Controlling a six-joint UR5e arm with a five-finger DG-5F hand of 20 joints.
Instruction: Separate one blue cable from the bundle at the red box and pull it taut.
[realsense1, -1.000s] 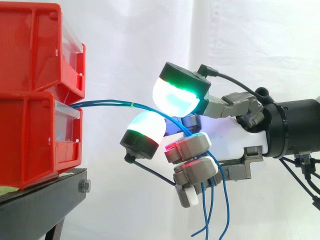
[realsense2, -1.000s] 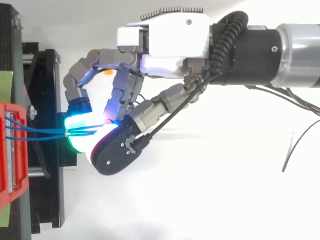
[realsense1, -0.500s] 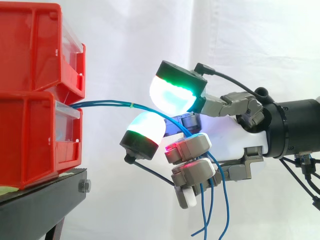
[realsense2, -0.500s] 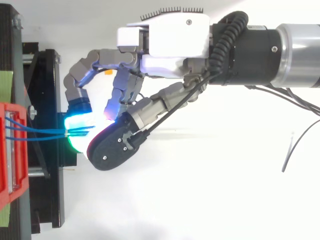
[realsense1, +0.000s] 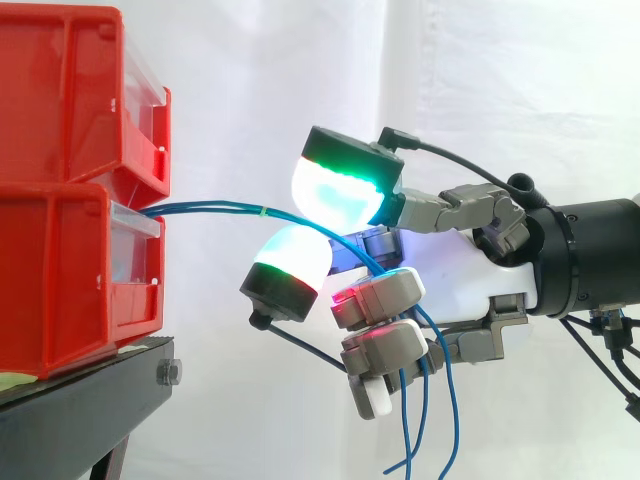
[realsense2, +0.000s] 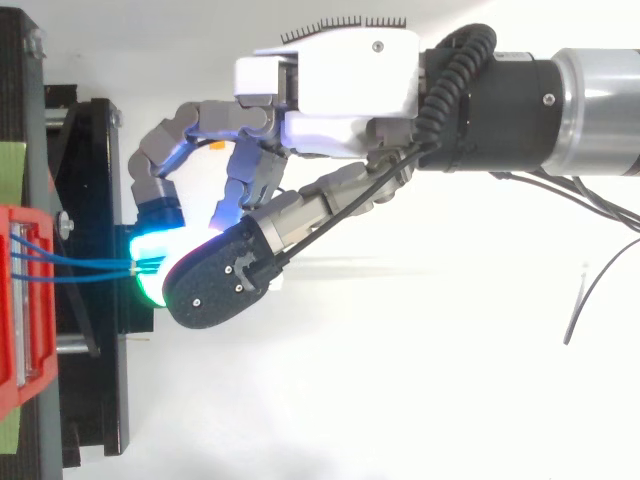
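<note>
Over the last second the hand (realsense1: 470, 275) has reached its green pad (realsense1: 340, 190) a little further left, toward the lower bin (realsense1: 60, 270). From above, that pad's black back (realsense2: 212, 292) has slid left too and now covers more of the cyan glow under it. The curled fingers (realsense1: 378, 292) below have sunk slightly.

The cables (realsense1: 215, 208) have not altered. They leave the lower bin at mid-left of the side view and run right in a shallow arc past a pale tie (realsense1: 263, 210). They then pass between the green pad and the cyan pad (realsense1: 292, 262), thread through the curled fingers and hang loose at lower centre.

The hand is therefore closed round the strands as a group, while the green and cyan pads stand apart with the strands running between them. I judge this to be the sorting step. The green pad seems to be moving to pick at the strands, but none is singled out and nothing is taut.

Several things are hard to read:
- The strands lie too close together near the tie to count.
- Their path across the palm is hidden behind the pads, and from above the black back covers where the pads meet them.
- I cannot tell whether the curled fingers grip or merely hook the strands.
- All but one of the loose ends run off the bottom edge.
</note>
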